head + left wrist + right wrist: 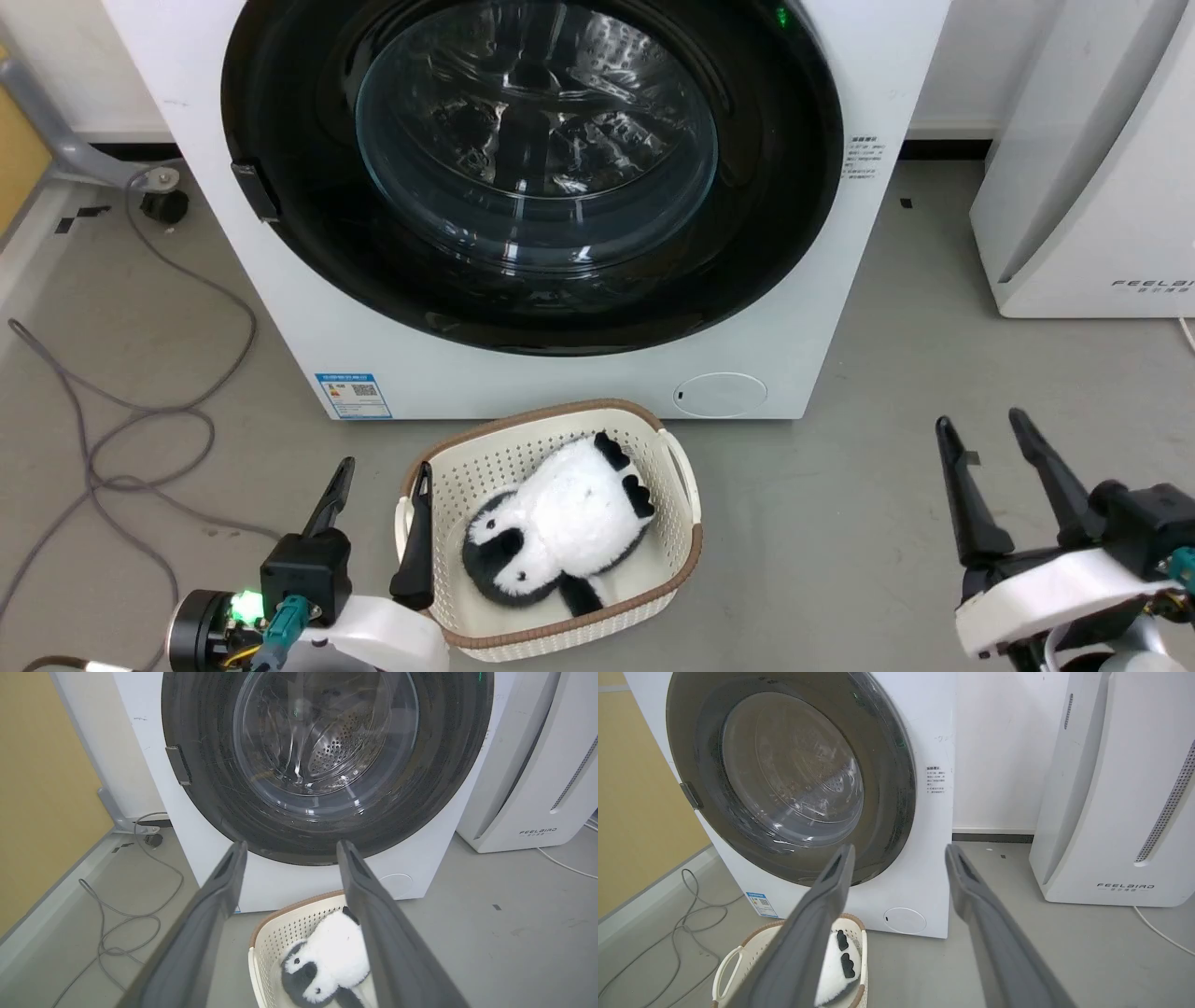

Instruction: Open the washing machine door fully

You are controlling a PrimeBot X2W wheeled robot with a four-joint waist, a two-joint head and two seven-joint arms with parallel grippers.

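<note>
On the floor (840,523): cream basket (693,532) holding a plush panda (560,523).
Washing machine door (308,233): shut, just behind the basket.
Left gripper (386,465): fingers wide, empty, by basket rim.
Right gripper (980,422): fingers wide, empty.

Bright, even light, soft shadows — white glare streaks the washing machine door (532,168).

Left pincer (386,465), right pincer (981,420): long dark fingers (971,504), white shells (1046,597), teal plugs (285,625).
</note>
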